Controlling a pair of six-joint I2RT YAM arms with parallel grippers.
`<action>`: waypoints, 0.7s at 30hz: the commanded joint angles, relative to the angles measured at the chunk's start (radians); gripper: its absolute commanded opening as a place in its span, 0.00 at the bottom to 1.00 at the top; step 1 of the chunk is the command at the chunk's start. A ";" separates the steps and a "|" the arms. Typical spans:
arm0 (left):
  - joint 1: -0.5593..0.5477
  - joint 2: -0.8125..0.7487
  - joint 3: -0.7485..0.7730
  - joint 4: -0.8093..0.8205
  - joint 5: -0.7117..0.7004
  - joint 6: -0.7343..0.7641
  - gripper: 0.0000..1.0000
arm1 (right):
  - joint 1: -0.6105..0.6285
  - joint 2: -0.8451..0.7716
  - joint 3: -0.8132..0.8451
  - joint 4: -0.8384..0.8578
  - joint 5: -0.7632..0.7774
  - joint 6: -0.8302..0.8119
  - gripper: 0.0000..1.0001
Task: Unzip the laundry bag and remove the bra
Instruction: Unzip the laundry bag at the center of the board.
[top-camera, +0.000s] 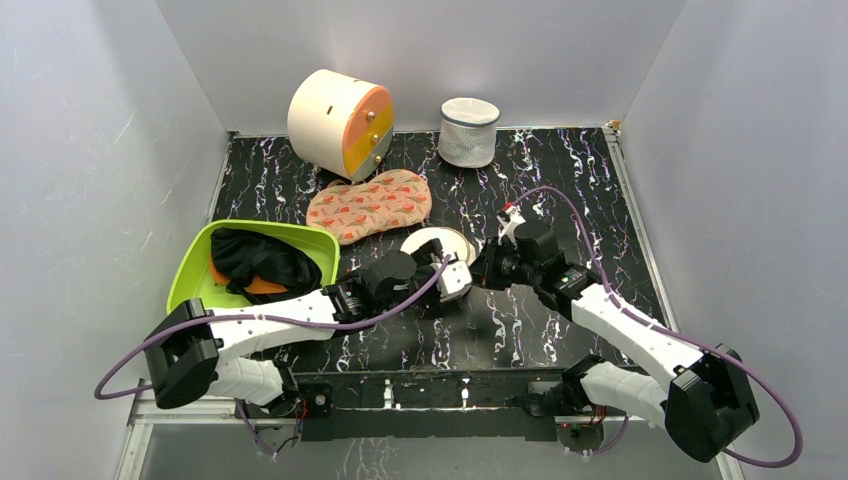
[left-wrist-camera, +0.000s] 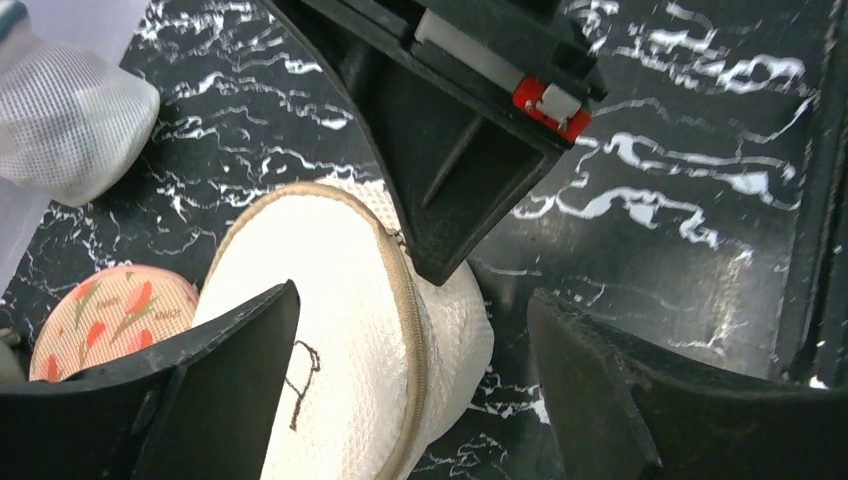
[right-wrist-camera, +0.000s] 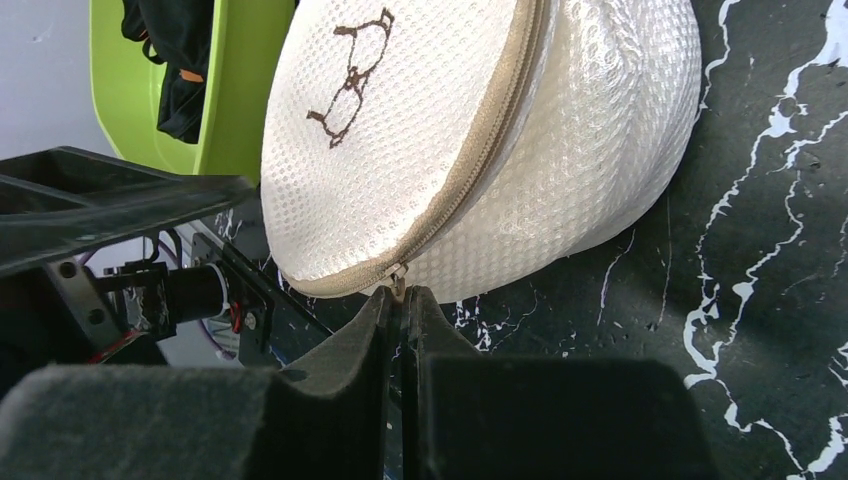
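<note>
While zipped, laundry bag (right-wrist-camera: 450, 170) near cloth (top-camera: 368, 205)

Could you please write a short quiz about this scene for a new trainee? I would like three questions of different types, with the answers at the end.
1. True or false: the right pincer is shut on the zip pull of the laundry bag.
2. Where does the black garment lie? A) in the green bin; B) on the orange patterned cloth; C) inside the tall white mesh bag.
3. Fill the gap: the left pincer is ____ (open or shut), with one finger on each side of the bag.

Key: 1 true; 2 A; 3 open.
</note>
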 joint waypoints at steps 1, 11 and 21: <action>-0.007 0.014 0.044 -0.033 -0.059 0.028 0.79 | 0.032 0.010 0.039 0.068 0.036 0.011 0.00; -0.007 0.057 0.057 -0.033 -0.198 0.054 0.41 | 0.059 -0.002 0.046 0.051 0.069 0.003 0.00; -0.007 0.033 0.039 -0.001 -0.219 0.071 0.13 | 0.057 0.013 0.097 -0.055 0.209 -0.097 0.00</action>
